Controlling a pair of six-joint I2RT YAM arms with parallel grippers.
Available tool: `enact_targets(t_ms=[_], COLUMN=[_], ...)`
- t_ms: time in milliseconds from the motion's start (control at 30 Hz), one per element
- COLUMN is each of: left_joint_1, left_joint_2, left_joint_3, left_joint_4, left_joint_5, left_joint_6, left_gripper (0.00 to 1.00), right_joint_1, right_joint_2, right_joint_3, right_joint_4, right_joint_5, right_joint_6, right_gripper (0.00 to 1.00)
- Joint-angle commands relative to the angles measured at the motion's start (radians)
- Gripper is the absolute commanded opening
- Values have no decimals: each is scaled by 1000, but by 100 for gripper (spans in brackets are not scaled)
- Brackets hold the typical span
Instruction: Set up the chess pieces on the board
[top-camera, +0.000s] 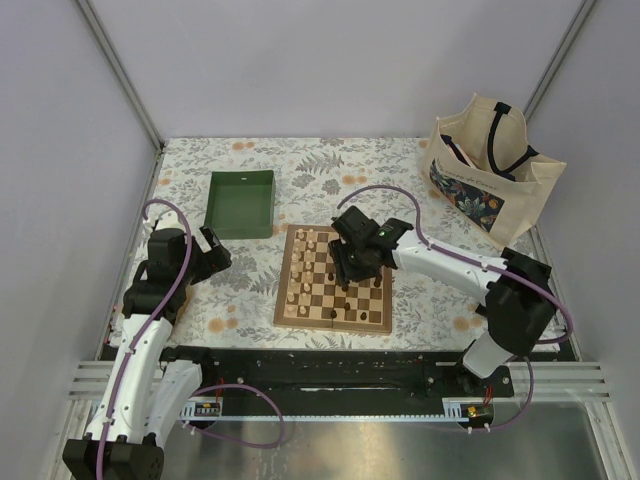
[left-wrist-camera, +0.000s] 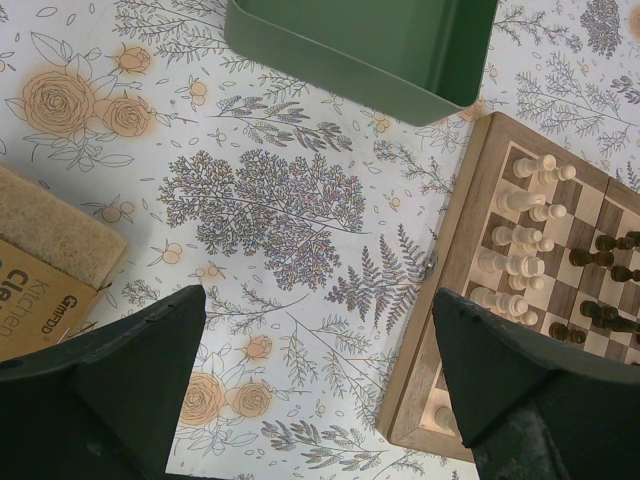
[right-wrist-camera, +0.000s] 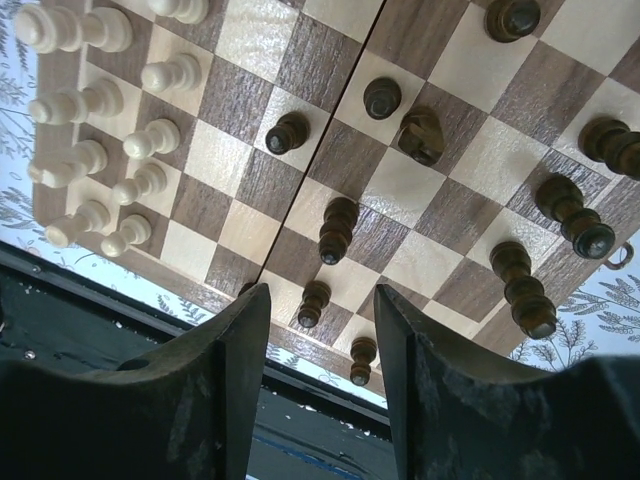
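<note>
Table (top-camera: 300, 160) under floral cloth, both arms bolted at its near edge.

Bag (top-camera: 490, 170), cream cloth with dark handles, at far right corner, well apart from board.

Board (top-camera: 282, 300): square, wood, light and dark brown checks, tan border, fold seam down the middle. It lies flat at table centre, nearer the right arm. Left wrist view shows its border (left-wrist-camera: 440, 300); right wrist view shows squares and pieces close up.

Tray (top-camera: 241, 203), green, just beyond the board's far-left corner, not touching it; its wall (left-wrist-camera: 380, 50) fills the top of the left wrist view.

Left claw (top-camera: 215, 250) hangs over bare cloth left of board. Jaws wide (left-wrist-camera: 320, 300), nothing between them.

Right claw (top-camera: 350, 265) hangs over the board's right half. Jaws partly apart (right-wrist-camera: 322, 292), gripping nothing; dark men on the squares below show through the gap.

Pack (left-wrist-camera: 40, 290), brown card with print, lies on cloth at the left of the left wrist view.

Pale pieces (right-wrist-camera: 100, 100): cream, turned, upright, two rows along the left edge (left-wrist-camera: 520, 250).

Dark pieces (right-wrist-camera: 338, 228): brown, scattered over centre and right squares, in no clear rows (left-wrist-camera: 600, 260).
</note>
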Motion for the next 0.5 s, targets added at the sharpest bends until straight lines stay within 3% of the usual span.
enact_targets(t_ms=[0,467], left_joint_1=[5,5], left_joint_2=[-2,1], left_joint_3=[17,17], left_joint_4=[50,50], left_joint_5=[15,15], left_joint_6=[6,6], left_gripper=[99,99], right_joint_1=[10,14], right_joint_2=[30,96], right_joint_3=[32,41], right_joint_4=[19,45], right_joint_5=[15,35], right_joint_6=[26,16], right_gripper=[55,47])
